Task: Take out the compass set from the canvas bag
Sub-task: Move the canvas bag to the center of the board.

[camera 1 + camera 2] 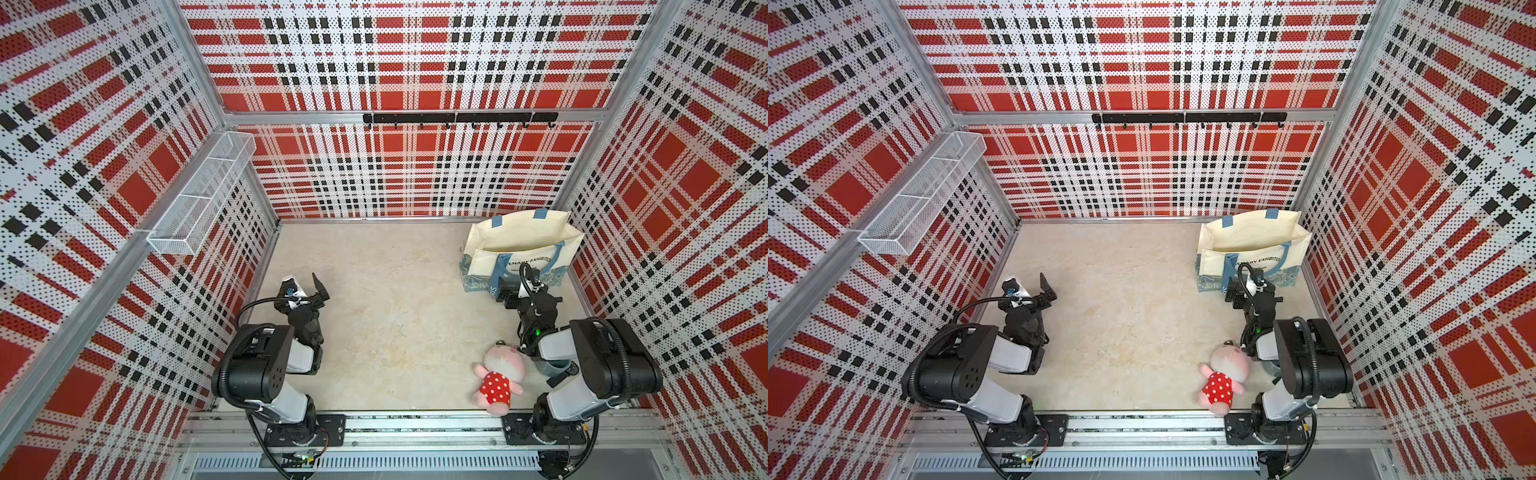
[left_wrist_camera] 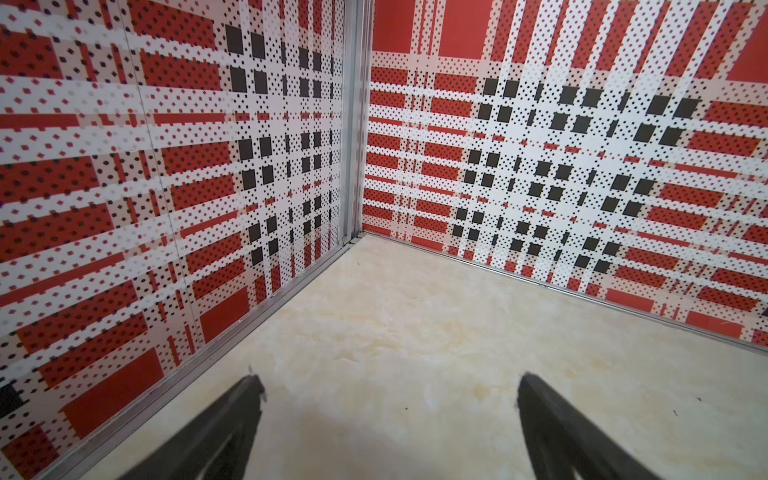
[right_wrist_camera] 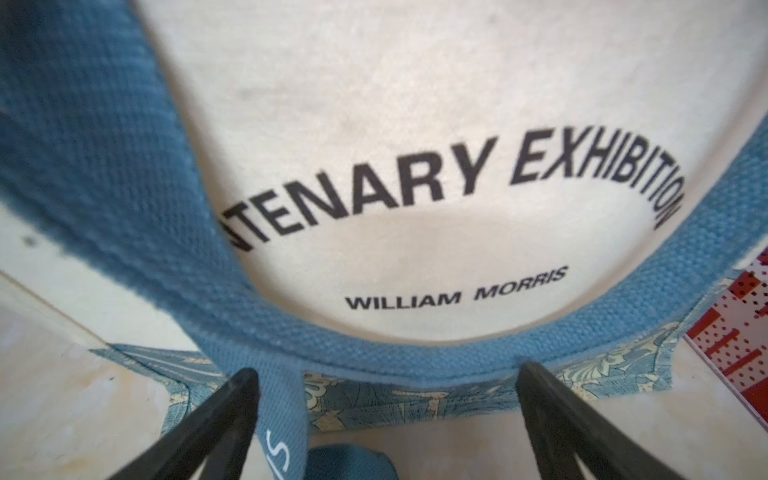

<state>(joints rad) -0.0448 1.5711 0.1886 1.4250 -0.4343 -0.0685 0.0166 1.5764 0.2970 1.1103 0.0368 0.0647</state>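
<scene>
The canvas bag (image 1: 521,243) (image 1: 1252,243) stands upright in the far right corner, mouth open, cream with blue strap handles and a leaf-patterned bottom band. The compass set is hidden. My right gripper (image 1: 517,286) (image 1: 1252,287) is raised above the table against the bag's front side. In the right wrist view the bag's lettered side (image 3: 415,124) fills the frame. My right gripper (image 3: 387,369) is open, and a drooping blue strap (image 3: 282,415) hangs between its fingers, close to one finger. My left gripper (image 1: 305,286) (image 1: 1027,286) (image 2: 390,378) is open and holds nothing, near the left wall.
A pink plush toy (image 1: 498,376) (image 1: 1225,374) in a red dotted dress lies near the table's front edge beside the right arm. A white mesh basket (image 1: 203,195) hangs on the left wall, a black hook rail (image 1: 457,118) on the back wall. Plaid walls enclose the beige table (image 1: 386,311).
</scene>
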